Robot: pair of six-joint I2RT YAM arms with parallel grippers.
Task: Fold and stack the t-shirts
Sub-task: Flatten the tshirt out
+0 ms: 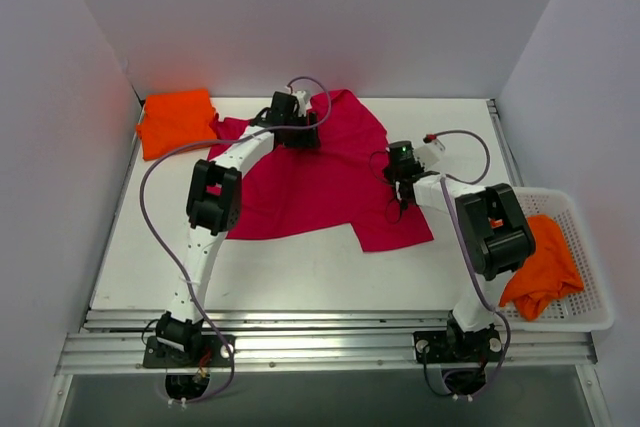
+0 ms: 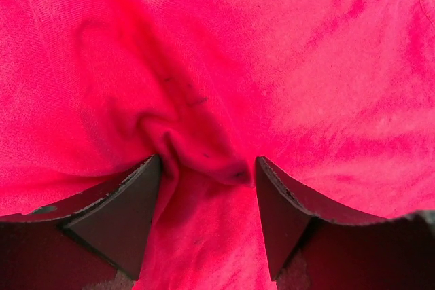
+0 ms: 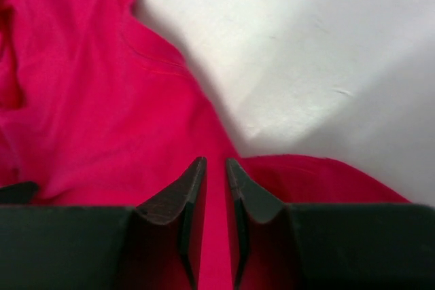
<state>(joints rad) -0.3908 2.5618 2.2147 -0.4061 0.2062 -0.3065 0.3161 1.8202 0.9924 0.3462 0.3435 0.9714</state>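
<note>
The crimson-pink t-shirt (image 1: pixel 320 182) lies spread out in the middle of the white table (image 1: pixel 300 272). My left gripper (image 1: pixel 303 134) presses down on its far part. In the left wrist view this gripper (image 2: pixel 208 159) is open, jaws wide apart, with a bunched ridge of pink cloth (image 2: pixel 204 151) between the tips. My right gripper (image 1: pixel 400 190) is at the shirt's right edge. In the right wrist view its jaws (image 3: pixel 215 160) stand a narrow gap apart over the pink hem (image 3: pixel 136 120), with pink cloth showing in the gap. A folded orange t-shirt (image 1: pixel 177 122) sits at the back left.
A white mesh basket (image 1: pixel 592 247) stands at the right edge of the table with a crumpled orange t-shirt (image 1: pixel 545 267) in it. Walls close in the back and both sides. A metal rail (image 1: pixel 330 347) runs along the near edge.
</note>
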